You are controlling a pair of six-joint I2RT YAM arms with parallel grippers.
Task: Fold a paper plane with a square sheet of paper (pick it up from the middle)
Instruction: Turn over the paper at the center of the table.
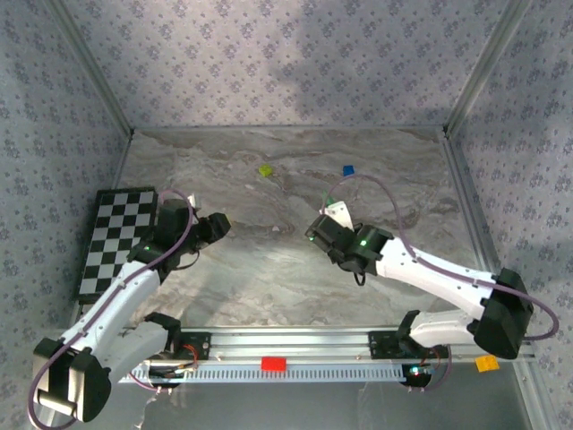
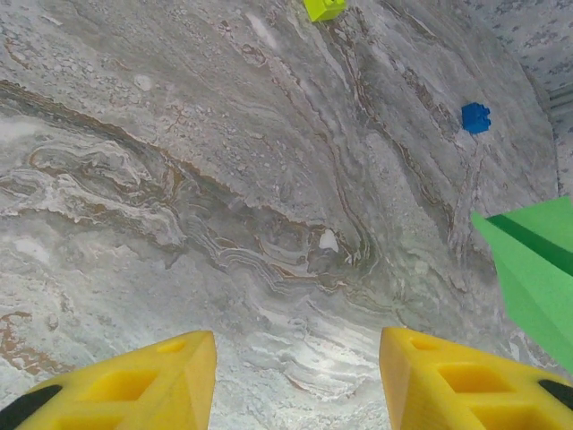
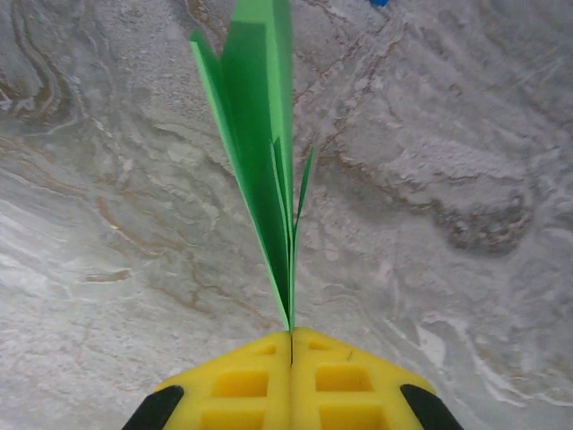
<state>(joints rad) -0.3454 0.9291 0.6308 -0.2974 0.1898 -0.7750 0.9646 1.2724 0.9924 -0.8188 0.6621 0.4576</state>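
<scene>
No readable text anywhere — no labels, brands or numbers.

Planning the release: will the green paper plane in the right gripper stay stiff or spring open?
Probably fairly stiff lengthwise: the paper plane stands straight out from the shut right gripper without drooping. Its layers splay apart away from the pinch, so it likely springs open once released. Thin paper, so probably very light.

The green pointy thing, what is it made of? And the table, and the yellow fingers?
The paper plane looks like thin matte paper: sharp creases, layers fanning apart. The table looks like grey veined marble, maybe only a printed sheet. The fingers of the right gripper look like matte yellow plastic with moulded square pockets.
</scene>
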